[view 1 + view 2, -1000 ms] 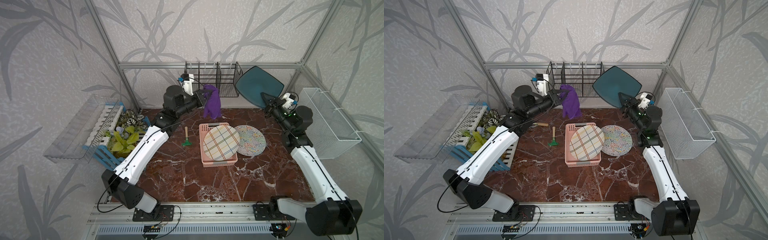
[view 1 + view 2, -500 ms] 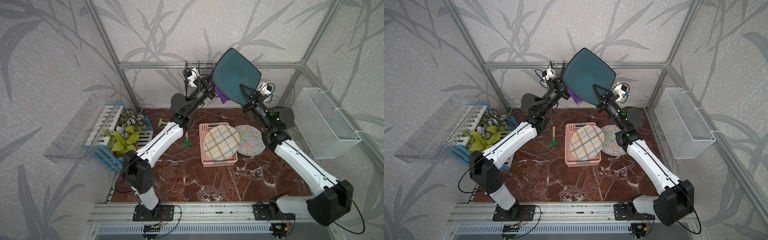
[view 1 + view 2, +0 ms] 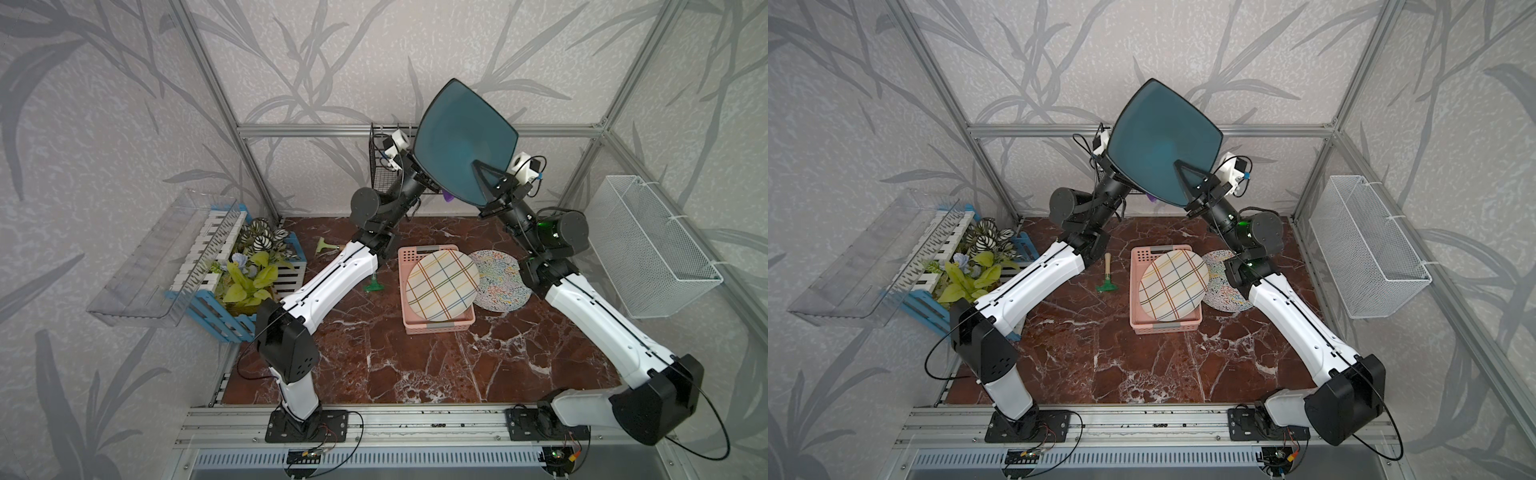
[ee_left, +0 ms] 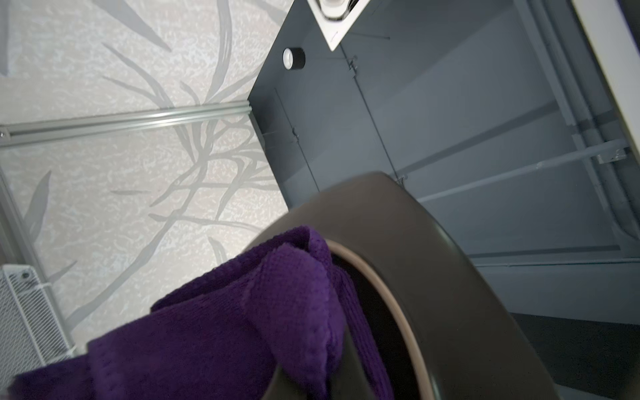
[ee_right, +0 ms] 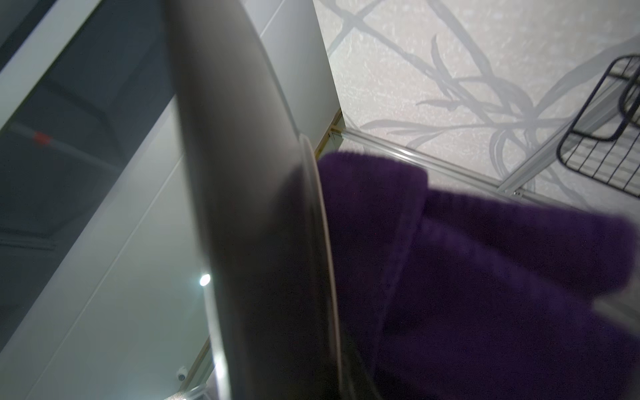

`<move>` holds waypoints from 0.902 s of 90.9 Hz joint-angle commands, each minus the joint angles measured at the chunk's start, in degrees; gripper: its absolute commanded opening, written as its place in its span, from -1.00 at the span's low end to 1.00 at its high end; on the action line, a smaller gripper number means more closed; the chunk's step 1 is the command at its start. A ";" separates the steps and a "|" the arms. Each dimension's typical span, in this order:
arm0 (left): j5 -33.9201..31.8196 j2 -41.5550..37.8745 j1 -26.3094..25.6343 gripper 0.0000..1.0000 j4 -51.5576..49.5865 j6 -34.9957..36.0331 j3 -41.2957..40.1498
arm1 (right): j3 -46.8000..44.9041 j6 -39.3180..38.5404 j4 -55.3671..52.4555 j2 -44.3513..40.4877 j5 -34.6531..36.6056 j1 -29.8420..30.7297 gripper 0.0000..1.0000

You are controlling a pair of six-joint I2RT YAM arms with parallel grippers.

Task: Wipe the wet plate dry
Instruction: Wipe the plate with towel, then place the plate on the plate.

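Note:
A dark teal square plate (image 3: 461, 141) (image 3: 1158, 141) is held high above the back of the table, tilted with its face toward the top views. My right gripper (image 3: 484, 172) (image 3: 1185, 172) is shut on its lower right edge, with one black finger lying on the face. My left gripper (image 3: 415, 178) reaches behind the plate, shut on a purple cloth (image 3: 448, 197) (image 4: 242, 329). Both wrist views show the cloth (image 5: 485, 277) bunched against the plate's dark underside (image 4: 433, 277) (image 5: 259, 207). The left fingers are hidden by cloth and plate.
Below the arms a pink basket (image 3: 436, 328) holds a plaid plate (image 3: 441, 286), with a speckled round plate (image 3: 498, 286) beside it. A green scraper (image 3: 374, 284) lies left of the basket. Black wire rack (image 3: 380, 174) at the back, white mesh basket (image 3: 652, 249) right, plant crate (image 3: 249, 282) left.
Over the last second my right arm swung the plate from the back right up to mid-air at the centre. My left arm lifted the cloth behind it. Little has moved in the last half second.

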 commanded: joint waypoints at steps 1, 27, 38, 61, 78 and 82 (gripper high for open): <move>3.67 0.34 -4.51 -1.00 8.15 -1.01 4.89 | 3.36 -3.62 -1.06 0.56 -0.13 -0.44 -1.00; 4.20 -10.08 -4.61 -1.00 7.10 6.80 -8.73 | 4.31 -0.78 -4.63 -2.26 -0.12 -17.26 -1.00; 5.63 -21.00 0.90 -1.00 -8.83 21.61 -17.10 | -3.66 -7.65 -15.65 -11.12 -1.20 -22.14 -1.00; -1.30 -31.00 7.08 -1.00 -50.78 51.50 -18.43 | -17.74 -32.27 -66.77 -33.27 20.49 -23.41 -1.00; 1.26 -29.84 7.45 -1.00 -49.26 50.09 -20.67 | -24.58 -35.14 -68.71 -35.01 20.86 -26.53 -1.00; 1.58 -29.65 7.45 -1.00 -48.46 49.61 -21.03 | -25.84 -35.14 -67.54 -34.15 20.39 -26.56 -1.00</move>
